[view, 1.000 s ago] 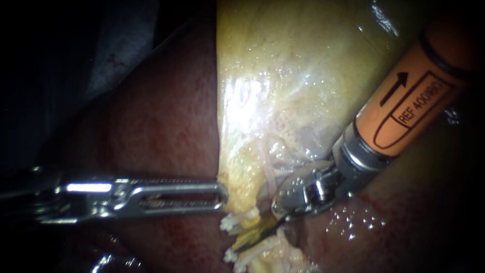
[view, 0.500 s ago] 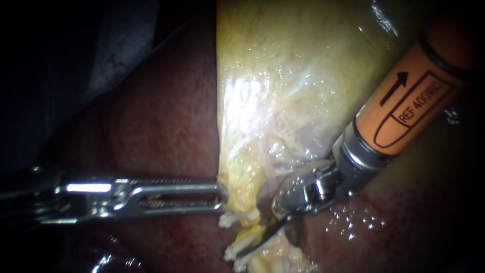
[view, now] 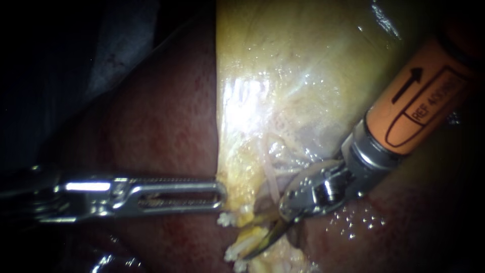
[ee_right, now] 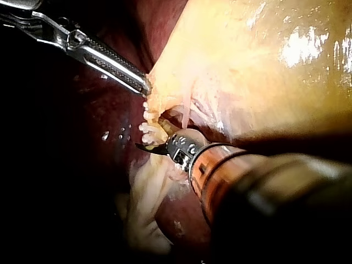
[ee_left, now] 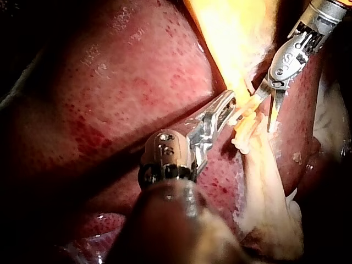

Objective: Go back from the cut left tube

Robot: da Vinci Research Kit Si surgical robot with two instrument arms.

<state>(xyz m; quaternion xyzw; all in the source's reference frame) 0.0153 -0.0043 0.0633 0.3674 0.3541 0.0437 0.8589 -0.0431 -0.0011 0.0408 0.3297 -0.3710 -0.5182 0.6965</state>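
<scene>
The yellow gallbladder [view: 283,76] hangs against the red liver [view: 151,126]. Below its lower end lies a yellowish tube [view: 251,234] with white clips [view: 225,220] above and more clips [view: 233,253] below. My left instrument [view: 220,194] comes in level from the left, its slotted jaws shut on the gallbladder's edge [ee_left: 237,93]. My right instrument [view: 260,242], on an orange shaft [view: 419,101], points its thin curved blades down at the tube. In the left wrist view the right instrument [ee_left: 263,114] shows a gap between its blades, beside the clips [ee_left: 242,144].
Pale fatty tissue [ee_left: 269,192] trails from the clipped tube over the liver. In the right wrist view the left instrument [ee_right: 144,85] holds the gallbladder [ee_right: 247,66] just above the clips [ee_right: 147,129], and the right instrument [ee_right: 144,147] sits close under them. Dark space lies at the far left.
My right instrument has shifted a little to the right, and its blades still straddle the tube between the clips. The left instrument has held still.
</scene>
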